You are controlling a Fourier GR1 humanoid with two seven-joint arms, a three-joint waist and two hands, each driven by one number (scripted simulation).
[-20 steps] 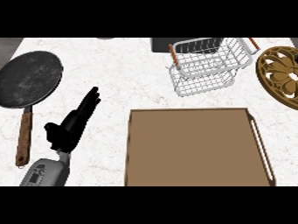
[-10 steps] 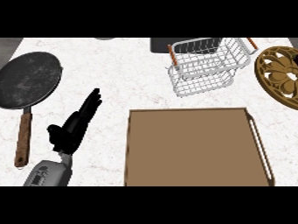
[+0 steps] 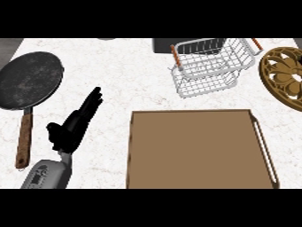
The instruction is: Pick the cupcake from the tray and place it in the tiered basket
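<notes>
- Left hand [image 3: 75, 126]: rests on the counter [image 3: 127, 80] just left of the tray, fingers straight and close together, holding nothing. Parked, by my reading, not reaching.
- Right hand: not in view.
- Tray [image 3: 195, 148]: nearest the robot, brown surface bare. No cupcake visible on it or elsewhere; its location cannot be told.
- Pan [image 3: 25, 82]: far left, handle pointing toward the robot, well apart from the tray.
- Basket [image 3: 209, 66]: wire, beyond the tray, nothing visible inside. Likely kept close for a short carry.
- Trivet [image 3: 294, 80]: ornate gold disc, far right.

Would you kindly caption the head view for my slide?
Left robot hand open beside frying pan; empty brown tray below white wire tiered basket.
</notes>
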